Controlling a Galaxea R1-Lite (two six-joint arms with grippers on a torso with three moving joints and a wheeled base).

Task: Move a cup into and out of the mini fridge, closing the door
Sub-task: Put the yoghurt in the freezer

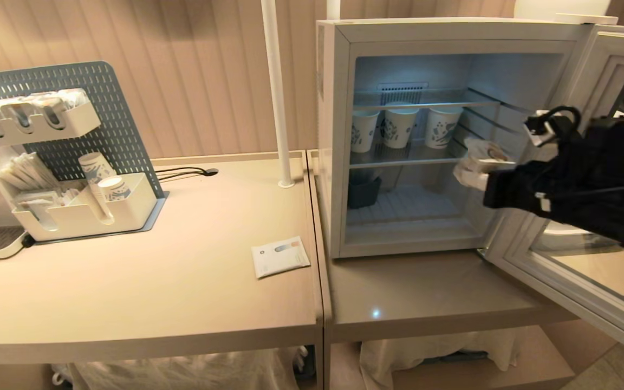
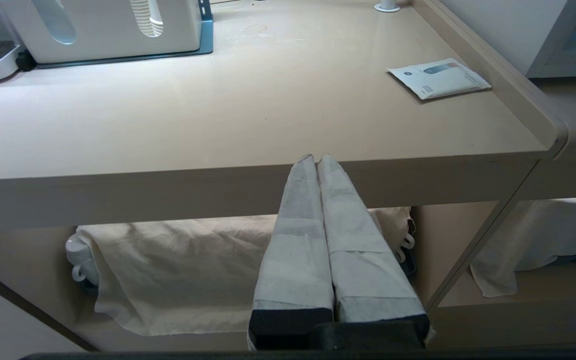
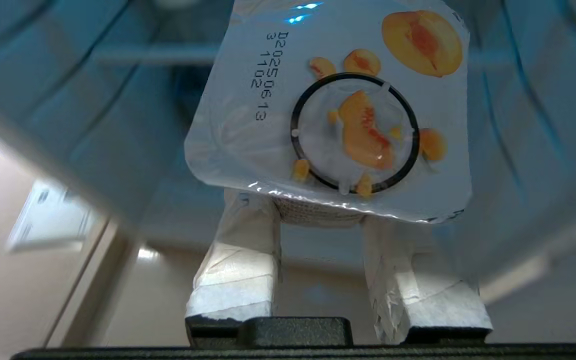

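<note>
right gripper (image 1: 472,169): pinching cup (image 3: 338,110), at the open fridge (image 1: 339,135) mouth by the middle shelf | door (image 1: 588,227): swung open | left gripper (image 2: 316,161): jaws pressed together, below table edge

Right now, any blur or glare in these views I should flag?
Head view: right gripper and arm smeared, a bright glint on the table before the mini fridge. Right wrist view: the cup lid sharp with glare along its edge, background streaked. Left wrist view: sharp, evenly lit, left gripper shut.
</note>
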